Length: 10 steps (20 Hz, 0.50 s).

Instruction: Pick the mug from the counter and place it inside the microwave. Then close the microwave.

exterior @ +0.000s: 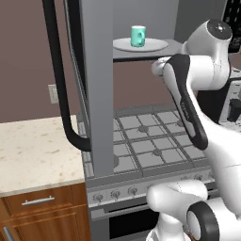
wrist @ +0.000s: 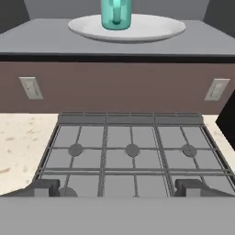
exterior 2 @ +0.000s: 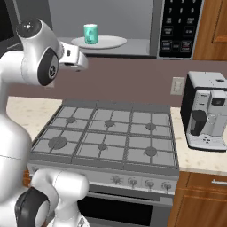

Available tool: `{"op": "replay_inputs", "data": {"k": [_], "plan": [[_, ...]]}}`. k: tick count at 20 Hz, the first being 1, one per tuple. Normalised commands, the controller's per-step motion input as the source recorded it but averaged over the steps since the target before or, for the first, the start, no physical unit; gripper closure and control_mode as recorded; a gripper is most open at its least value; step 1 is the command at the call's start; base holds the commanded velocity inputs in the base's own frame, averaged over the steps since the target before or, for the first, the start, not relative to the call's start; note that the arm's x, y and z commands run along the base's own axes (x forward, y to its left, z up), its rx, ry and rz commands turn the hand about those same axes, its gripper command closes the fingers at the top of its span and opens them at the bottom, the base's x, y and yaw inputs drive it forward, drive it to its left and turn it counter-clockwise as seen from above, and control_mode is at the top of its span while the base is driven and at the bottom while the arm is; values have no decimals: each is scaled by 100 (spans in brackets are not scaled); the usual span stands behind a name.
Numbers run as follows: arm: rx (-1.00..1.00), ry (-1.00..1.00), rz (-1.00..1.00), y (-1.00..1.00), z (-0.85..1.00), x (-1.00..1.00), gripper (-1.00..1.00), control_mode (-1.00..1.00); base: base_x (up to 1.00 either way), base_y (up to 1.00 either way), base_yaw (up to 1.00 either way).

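The teal mug (exterior: 138,36) (exterior 2: 91,33) (wrist: 116,13) stands upright on the white round plate (exterior: 155,45) (exterior 2: 113,43) (wrist: 156,28) inside the grey microwave (exterior 2: 142,46) (wrist: 36,39). The microwave's door (exterior: 96,84) hangs wide open, its black bar handle (exterior: 59,80) facing the left base camera. My gripper (wrist: 117,188) is open with nothing between its fingertips (wrist: 43,187). It hovers over the stovetop, below and in front of the microwave's opening, well apart from the mug. The beige counter (exterior: 33,150) (exterior 2: 26,111) (wrist: 18,137) lies left of the stove.
A grey gas stovetop (exterior: 146,141) (exterior 2: 106,137) (wrist: 131,147) sits under the microwave. A grey-black coffee machine (exterior 2: 206,111) stands on the counter to its right. The black keypad (exterior 2: 177,26) is on the microwave's right side. Wall outlets (exterior: 53,93) (exterior 2: 178,85) flank the stove.
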Motion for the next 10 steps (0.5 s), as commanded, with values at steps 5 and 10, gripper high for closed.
{"op": "replay_inputs", "data": {"k": [5,10], "plan": [[0,-11,0,0,2,-62,-100,-100,0,0,0],[0,-15,0,0,11,-66,-100,-100,0,0,0]]}}
